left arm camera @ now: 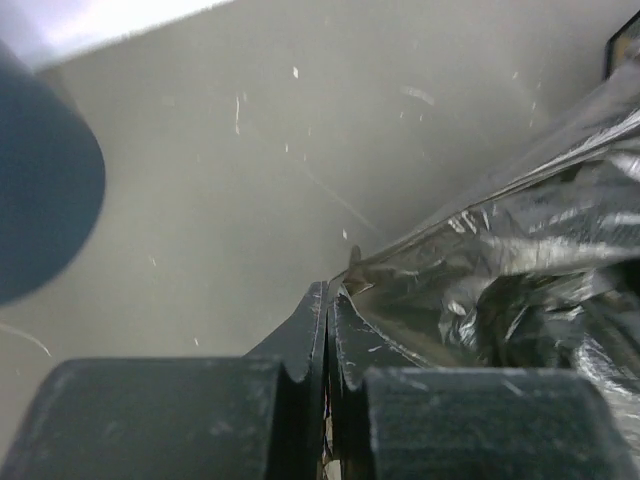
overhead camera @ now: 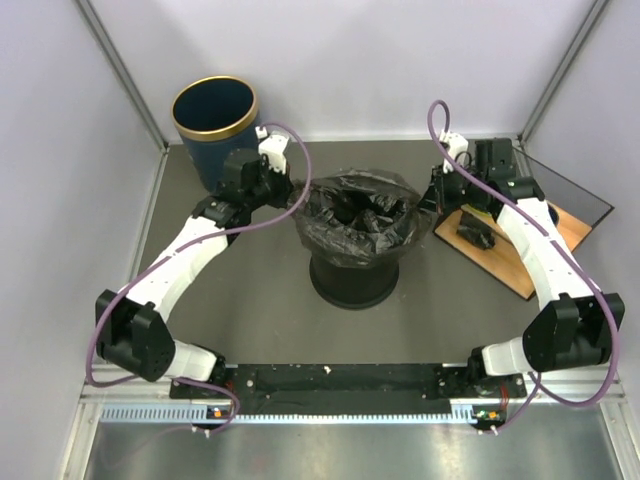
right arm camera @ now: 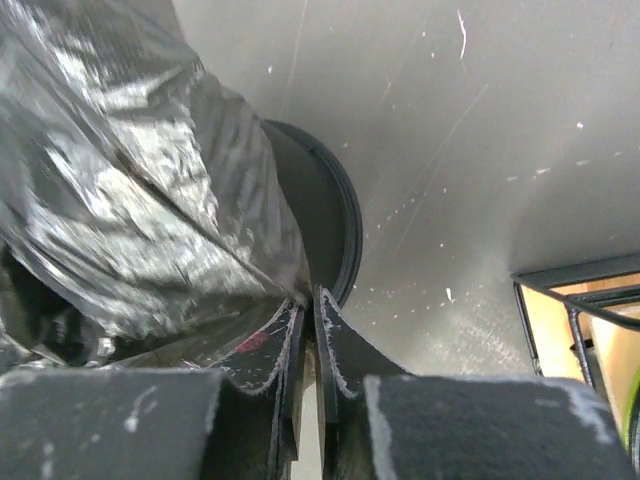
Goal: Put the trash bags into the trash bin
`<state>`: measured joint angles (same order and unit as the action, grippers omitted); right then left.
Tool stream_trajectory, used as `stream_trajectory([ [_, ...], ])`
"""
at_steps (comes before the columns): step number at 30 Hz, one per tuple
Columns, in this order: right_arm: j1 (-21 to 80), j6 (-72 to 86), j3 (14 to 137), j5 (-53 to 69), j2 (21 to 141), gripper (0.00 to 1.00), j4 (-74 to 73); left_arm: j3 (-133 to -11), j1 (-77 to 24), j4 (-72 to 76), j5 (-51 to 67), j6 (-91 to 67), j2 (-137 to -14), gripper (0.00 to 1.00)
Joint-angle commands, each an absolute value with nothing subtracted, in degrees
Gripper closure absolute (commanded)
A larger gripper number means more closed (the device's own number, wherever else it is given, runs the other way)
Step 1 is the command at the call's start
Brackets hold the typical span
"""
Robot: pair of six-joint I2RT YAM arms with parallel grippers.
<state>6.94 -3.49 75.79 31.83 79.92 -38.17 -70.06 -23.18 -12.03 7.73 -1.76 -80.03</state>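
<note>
Table [overhead camera: 250, 300] bears trash bin [overhead camera: 205, 155], board [overhead camera: 520, 270]; left hand [left arm camera: 328, 300], right hand [right arm camera: 308, 300] clamp trash bags [overhead camera: 355, 220].

I see pale walls [overhead camera: 380, 70] on three sides, with metal posts [overhead camera: 125, 75] in the corners behind both claws. A grey, scuffed tabletop [overhead camera: 250, 320] lies under the left claw [overhead camera: 288, 190] and the right claw [overhead camera: 433, 198]. A wooden board [overhead camera: 520, 265] sits just right of the right claw, with a dark panel [overhead camera: 572, 195] beyond it.

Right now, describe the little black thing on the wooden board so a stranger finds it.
Look at the table's right side, where a wooden board lies at an angle. On it sits a small black roll, compact and dull, unlike the big glossy crinkled bag at the centre.
</note>
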Motion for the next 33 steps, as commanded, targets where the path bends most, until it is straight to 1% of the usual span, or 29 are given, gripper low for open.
stream_trajectory([
  [1,6.5,-4.6,73.8,31.8,79.3,0.83,-37.9,-66.1,-22.0,-14.0,9.4,-7.1,-79.5,1.00],
  [2,6.4,-4.7,73.9,32.4,79.2,0.77,-37.9,-65.4,-21.7,-13.4,11.4,-6.7,-78.8,1.00],
  [3,6.6,-4.7,74.0,33.0,78.7,0.71,-38.0,-64.8,-21.4,-13.5,16.4,-6.0,-78.4,1.00],
  [4,6.5,-4.8,74.3,33.2,78.4,0.62,-37.9,-64.7,-21.4,-13.4,18.4,-5.4,-77.8,1.00],
  [6,6.5,-5.6,75.7,34.2,77.2,0.60,-38.1,-64.1,-21.4,-10.8,24.0,-4.7,-75.4,1.00],
  [8,6.4,-6.9,77.2,34.5,76.5,0.69,-37.9,-63.2,-21.4,-6.4,26.1,-4.7,-73.6,1.00],
  [9,6.5,-7.2,77.7,34.7,76.4,0.73,-38.0,-63.5,-21.4,-6.4,26.0,-4.4,-73.4,1.00],
  [10,6.5,-7.5,78.1,34.6,76.6,0.79,-37.8,-63.9,-21.4,-7.0,25.6,-3.9,-73.9,1.00],
  [12,6.5,-7.4,79.2,34.4,77.3,0.86,-37.6,-64.9,-21.4,-9.4,24.5,-3.8,-75.1,1.00],
  [13,6.5,-7.0,79.5,34.2,78.2,0.94,-37.4,-65.6,-21.3,-9.7,23.7,-4.0,-75.9,1.00],
  [14,6.5,-6.8,79.7,34.2,78.7,0.98,-37.2,-65.7,-21.1,-9.7,23.5,-4.4,-76.2,1.00],
  [15,6.5,-6.4,79.7,34.2,79.0,1.00,-36.5,-65.7,-21.0,-8.7,23.6,-4.9,-76.5,1.00],
  [19,6.5,-4.2,78.5,33.3,80.2,1.00,-33.4,-66.4,-20.9,-8.4,21.5,-6.4,-79.7,1.00],
  [25,6.6,-2.3,77.9,31.2,84.6,1.00,-32.8,-66.4,-20.0,-10.1,19.4,-9.2,-84.6,1.00],
  [32,7.3,-2.8,73.1,30.8,84.6,1.00,-33.2,-64.0,-18.9,-11.9,22.0,-12.3,-86.9,1.00],
  [33,7.6,-2.9,72.7,30.8,84.2,1.00,-33.1,-63.5,-18.8,-11.5,24.1,-12.4,-86.8,1.00],
])
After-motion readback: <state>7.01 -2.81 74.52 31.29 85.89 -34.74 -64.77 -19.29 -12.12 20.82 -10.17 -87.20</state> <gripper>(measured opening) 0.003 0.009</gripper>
